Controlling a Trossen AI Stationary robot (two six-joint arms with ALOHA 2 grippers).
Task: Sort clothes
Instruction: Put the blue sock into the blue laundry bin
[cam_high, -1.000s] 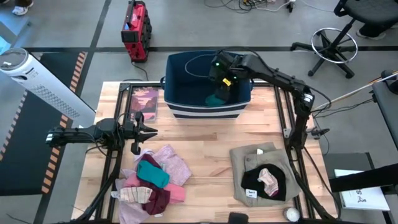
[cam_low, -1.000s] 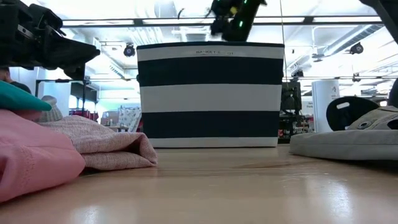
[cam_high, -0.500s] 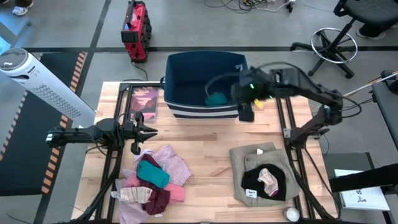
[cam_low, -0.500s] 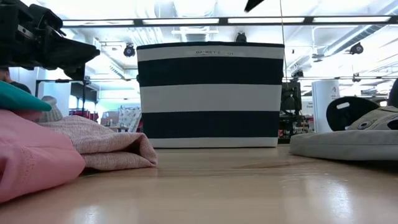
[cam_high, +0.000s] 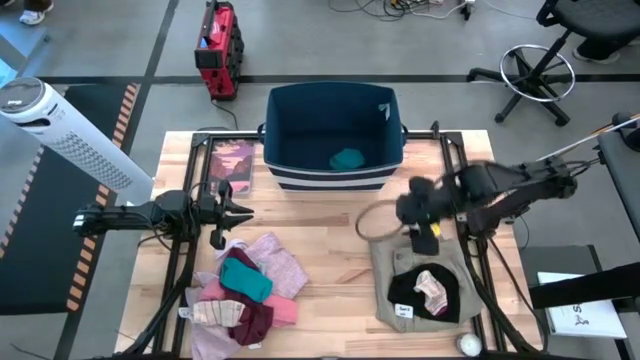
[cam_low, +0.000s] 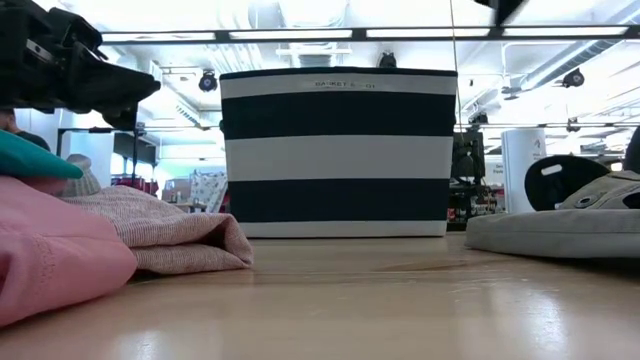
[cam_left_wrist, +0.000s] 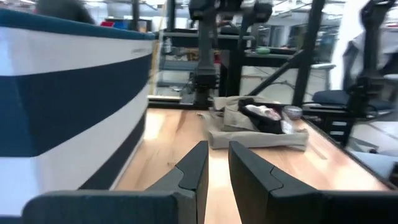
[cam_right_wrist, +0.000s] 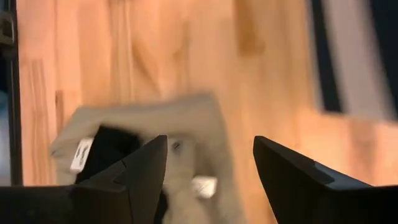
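My right gripper (cam_high: 420, 218) is open and empty, above the far edge of the khaki-grey piece (cam_high: 412, 258), which lies flat at the table's right. A black piece (cam_high: 428, 298) and a pink and beige striped piece (cam_high: 432, 287) lie on the khaki-grey one. In the right wrist view the fingers (cam_right_wrist: 146, 171) frame the khaki-grey piece (cam_right_wrist: 186, 118) and the black piece (cam_right_wrist: 112, 146) below them. A teal piece (cam_high: 347, 158) lies in the navy bin (cam_high: 272, 130). My left gripper (cam_high: 243, 210) waits at the left, its fingertips (cam_left_wrist: 198, 163) a narrow gap apart, beyond the pile of pale pink (cam_high: 275, 255), teal (cam_high: 245, 277) and maroon (cam_high: 255, 322) pieces.
The striped navy bin stands at the table's far middle, and in the low view (cam_low: 338, 150). A pink-covered book (cam_high: 232, 160) lies to its left. A small white round thing (cam_high: 468, 344) sits at the near right corner. Bare wood (cam_high: 330, 235) lies between the two piles.
My right gripper has come out of the bin and swung toward the table's near right, to above the khaki-grey piece. The teal piece has stayed in the bin.
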